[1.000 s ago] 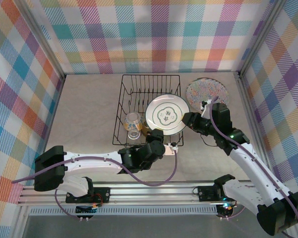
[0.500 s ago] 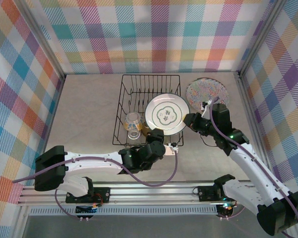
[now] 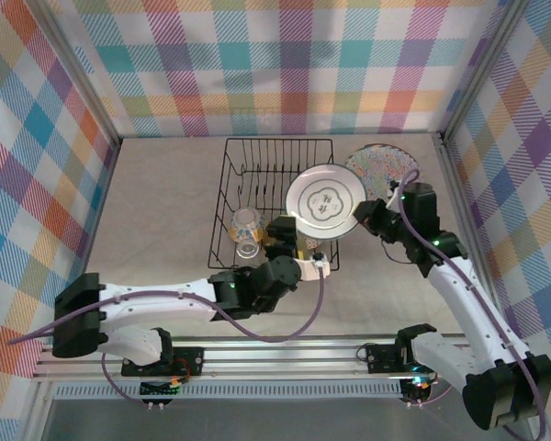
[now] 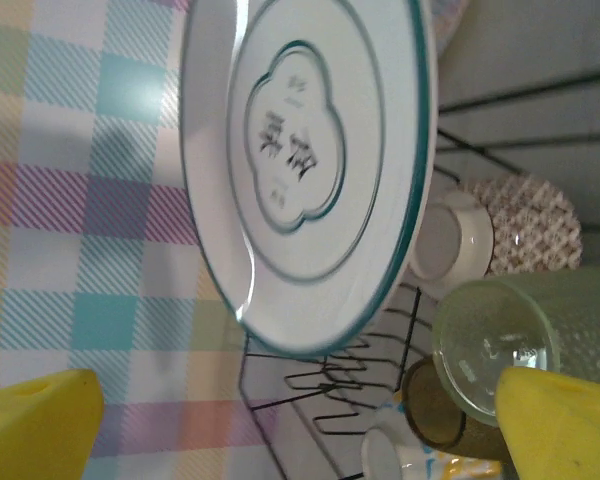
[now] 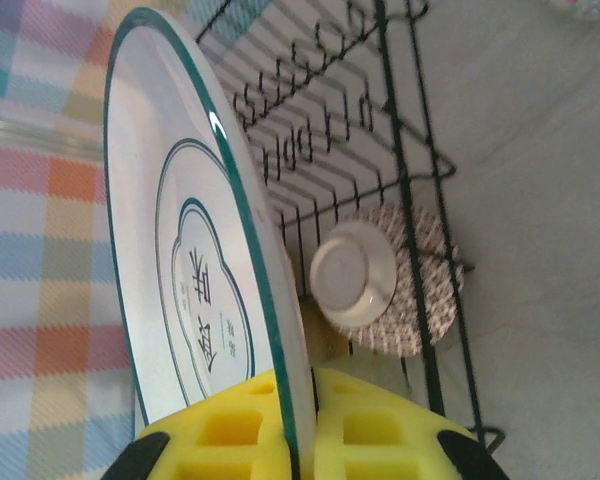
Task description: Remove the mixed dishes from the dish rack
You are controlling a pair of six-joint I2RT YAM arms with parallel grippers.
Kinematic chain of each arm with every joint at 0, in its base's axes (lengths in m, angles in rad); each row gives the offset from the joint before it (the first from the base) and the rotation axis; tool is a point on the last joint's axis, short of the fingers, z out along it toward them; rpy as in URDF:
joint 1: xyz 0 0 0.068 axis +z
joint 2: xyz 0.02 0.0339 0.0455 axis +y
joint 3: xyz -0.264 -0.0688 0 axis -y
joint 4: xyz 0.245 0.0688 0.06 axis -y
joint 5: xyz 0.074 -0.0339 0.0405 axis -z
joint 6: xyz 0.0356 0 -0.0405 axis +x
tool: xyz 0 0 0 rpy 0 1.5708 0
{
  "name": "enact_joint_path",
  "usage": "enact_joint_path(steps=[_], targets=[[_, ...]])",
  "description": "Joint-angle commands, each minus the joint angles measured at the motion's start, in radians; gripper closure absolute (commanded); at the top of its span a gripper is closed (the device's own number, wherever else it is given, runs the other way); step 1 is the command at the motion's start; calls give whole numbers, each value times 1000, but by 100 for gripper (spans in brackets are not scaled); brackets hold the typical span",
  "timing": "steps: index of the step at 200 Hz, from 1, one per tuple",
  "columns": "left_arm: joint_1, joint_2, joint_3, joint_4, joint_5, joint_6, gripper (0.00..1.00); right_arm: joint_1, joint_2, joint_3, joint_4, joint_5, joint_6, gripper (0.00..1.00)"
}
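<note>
The green-rimmed plate is pinched at its edge by the right gripper and is held above the right side of the dish rack. Black characters are printed at its centre but cannot be read. The left gripper is spread wide at the rack's near edge.

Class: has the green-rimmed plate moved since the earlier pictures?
Yes. The green-rimmed plate has shifted right and farther back, judged against the dish rack.
</note>
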Motion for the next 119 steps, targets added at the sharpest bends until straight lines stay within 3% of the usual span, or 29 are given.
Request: enact_joint_path(steps=[1,34,52,80,119], targets=[[2,-131,122,-180,84,-308,0,-94,6,45,63,-58,6,100],[51,-230,185,-384,191,-577,0,-250,71,44,130,-80,48,100],[122,-269,219,-506,310,-754,0,-308,122,45,182,-65,67,100],[354,-316,245,-630,690,-1036,0,-366,200,40,264,1,78,100],[516,-352,200,-659,953,-1158,0,-422,341,23,396,40,98,100]])
